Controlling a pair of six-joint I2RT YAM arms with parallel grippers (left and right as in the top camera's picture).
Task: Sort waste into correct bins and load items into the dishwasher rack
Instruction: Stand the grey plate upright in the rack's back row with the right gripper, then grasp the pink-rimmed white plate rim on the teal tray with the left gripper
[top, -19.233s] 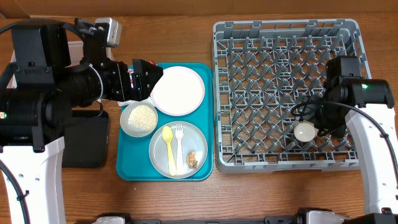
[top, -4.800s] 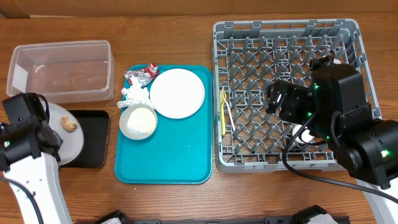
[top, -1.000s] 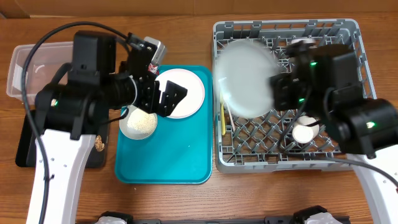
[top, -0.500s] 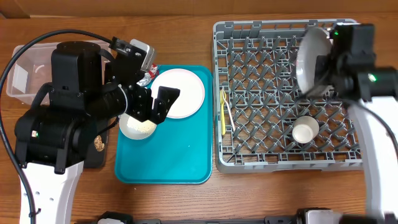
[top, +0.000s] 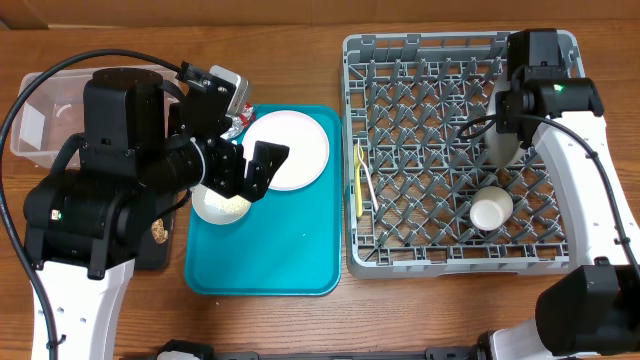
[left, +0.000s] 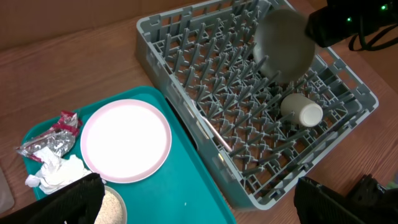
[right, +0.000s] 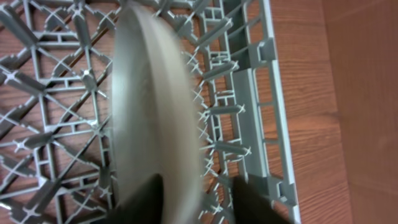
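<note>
My right tool straddles the greyish-white plate, fingers parted, one clear of its rim; it stands on edge among pegs at the right side of the rack, straight beneath me, so I should lift straight up

**Three eyes, one rack in common**

My overhead camera looks straight down on the table from far enough to take in its full width. My left wrist camera looks obliquely across the teal tray toward the dishwasher rack. My right wrist camera peers steeply down, very close, at the greyish-white plate by the rack's outer edge. All three views share that plate and rack.
</note>
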